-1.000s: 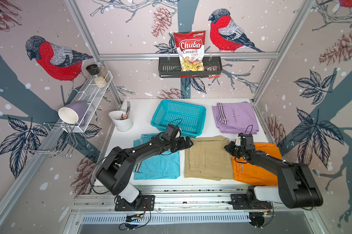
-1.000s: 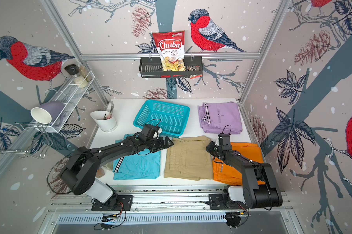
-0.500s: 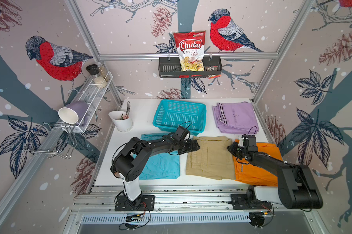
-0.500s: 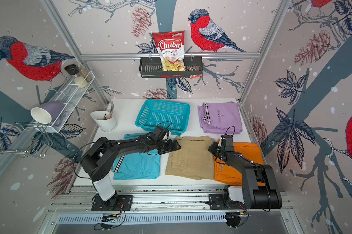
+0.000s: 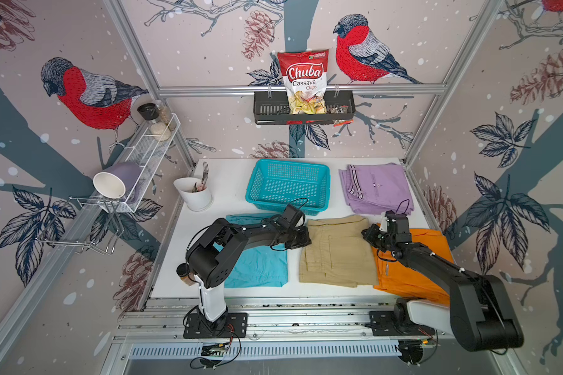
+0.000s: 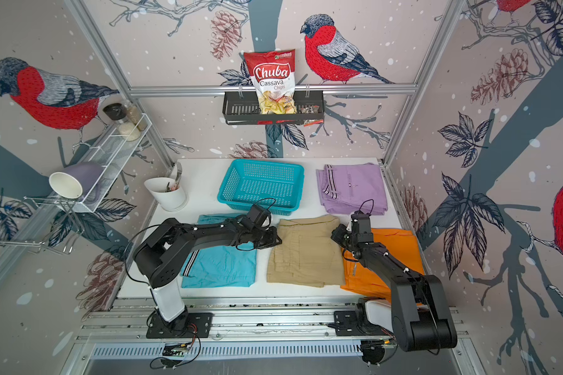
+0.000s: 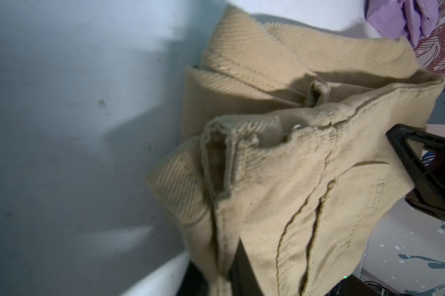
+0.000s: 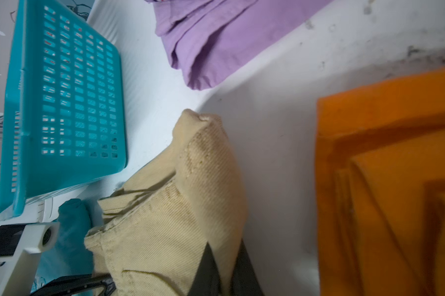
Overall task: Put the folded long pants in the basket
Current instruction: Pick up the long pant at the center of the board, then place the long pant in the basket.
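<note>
Left gripper (image 5: 301,242): jaws just closed from wide onto khaki pants (image 5: 336,256) edge. Right gripper (image 5: 369,235): jaws pinching opposite edge. Judgement: two-arm lift toward basket (image 5: 291,161) ready.

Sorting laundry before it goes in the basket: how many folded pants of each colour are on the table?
khaki pants: 1
sky blue pants: 1
orange pants: 1
lilac pants: 1
Total: 4, none in the basket yet.
</note>
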Motion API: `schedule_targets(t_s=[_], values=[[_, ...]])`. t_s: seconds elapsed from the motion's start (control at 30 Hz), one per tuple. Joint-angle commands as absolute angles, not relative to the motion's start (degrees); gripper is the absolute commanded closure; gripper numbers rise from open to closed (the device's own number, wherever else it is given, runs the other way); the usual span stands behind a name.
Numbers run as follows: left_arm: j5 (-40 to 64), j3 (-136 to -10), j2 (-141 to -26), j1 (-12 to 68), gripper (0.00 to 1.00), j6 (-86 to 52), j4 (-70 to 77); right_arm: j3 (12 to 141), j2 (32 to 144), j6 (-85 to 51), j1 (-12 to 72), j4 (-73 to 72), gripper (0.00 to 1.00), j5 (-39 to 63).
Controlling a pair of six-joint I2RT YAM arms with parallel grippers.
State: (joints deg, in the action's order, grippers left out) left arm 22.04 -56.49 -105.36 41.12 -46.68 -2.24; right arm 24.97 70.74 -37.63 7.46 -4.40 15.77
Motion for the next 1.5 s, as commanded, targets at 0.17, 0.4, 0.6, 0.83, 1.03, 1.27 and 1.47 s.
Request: schedule_targets(t_s=[0.17, 0.4, 0.6, 0.83, 1.03, 1.27, 1.47], values=[[19.1, -56.6, -100.1, 42.4, 1.00, -45.5, -7.6, 26.7, 66.5, -36.0, 10.5, -2.3, 1.00, 9.8], [16.5, -56.9, -92.4, 45.4, 1.00, -42.0, -10.1, 29.7, 54.1, -33.5, 18.5, 4.7, 1.00, -0.9], [19.7, -57.8, -86.6, 47.9, 1.00, -42.0, -11.8, 36.4, 43.5, -39.5, 27.7, 14.5, 1.00, -4.5], [13.9, -69.9, -80.2, 46.3, 1.00, -40.7, -22.8, 51.9, 49.5, -41.1, 34.2, 20.6, 1.00, -7.4], [18.8, -90.1, -84.9, 37.5, 1.00, -40.8, -34.0, 64.1, 61.9, -40.4, 34.6, 19.5, 1.00, -6.8], [19.3, -125.7, -105.7, 25.5, 1.00, -36.2, -56.8, 72.2, 76.3, -40.7, 32.4, 10.3, 1.00, -4.9], [18.5, -143.3, -121.3, 19.4, 1.00, -34.3, -67.0, 83.9, 89.5, -37.5, 30.6, 11.8, 1.00, -2.6]])
